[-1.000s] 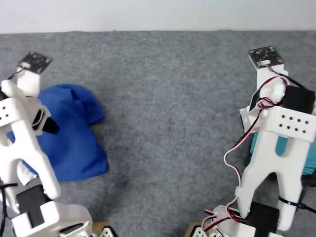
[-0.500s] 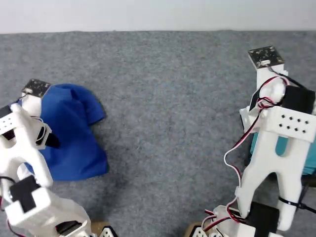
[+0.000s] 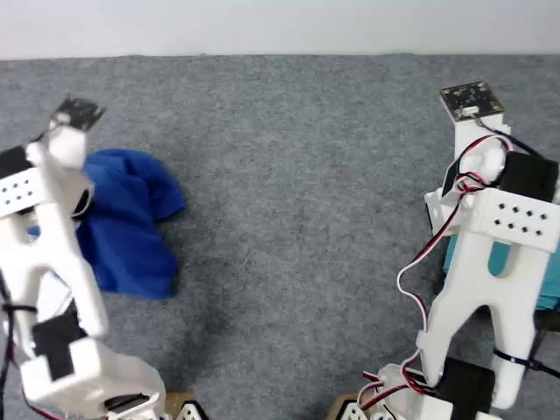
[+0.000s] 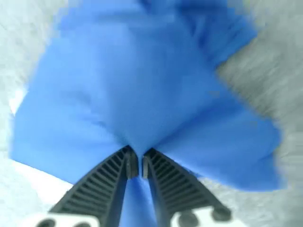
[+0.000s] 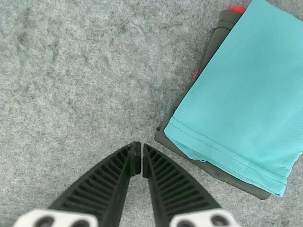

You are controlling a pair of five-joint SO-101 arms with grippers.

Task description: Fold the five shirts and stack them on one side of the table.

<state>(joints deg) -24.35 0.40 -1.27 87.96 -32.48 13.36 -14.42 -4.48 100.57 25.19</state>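
Blue shirt (image 4: 142,94) cloth is being pinched by the left gripper (image 4: 135,165). The two ribbed black jaws are pressing almost together, and a fold of the fabric is running down between them. From that pinch the shirt is spreading outward in loose, rumpled folds, and one lobe is trailing off onto the grey table covering (image 4: 279,71).

In the high view the blue shirt (image 3: 131,219) is lying bunched at the left side of the table. The left arm (image 3: 52,262) is reaching over its near edge and hiding part of it.

The right gripper (image 5: 141,158) is hanging with its jaws closed tip to tip, gripping nothing, above bare grey covering. Just beside it a stack of folded shirts is resting on the table. A teal shirt (image 5: 236,109) is lying on top with its hemmed edge facing the gripper. A dark shirt (image 5: 210,52) is showing under it along the stack's edge, and a sliver of red cloth (image 5: 236,9) is peeking out at the far corner.

In the high view the right arm (image 3: 490,262) is standing over this stack at the right edge of the table. Teal fabric (image 3: 549,278) is showing past the arm's white frame. The two arms are sitting well apart, and the grey table covering (image 3: 306,175) is stretching between them.
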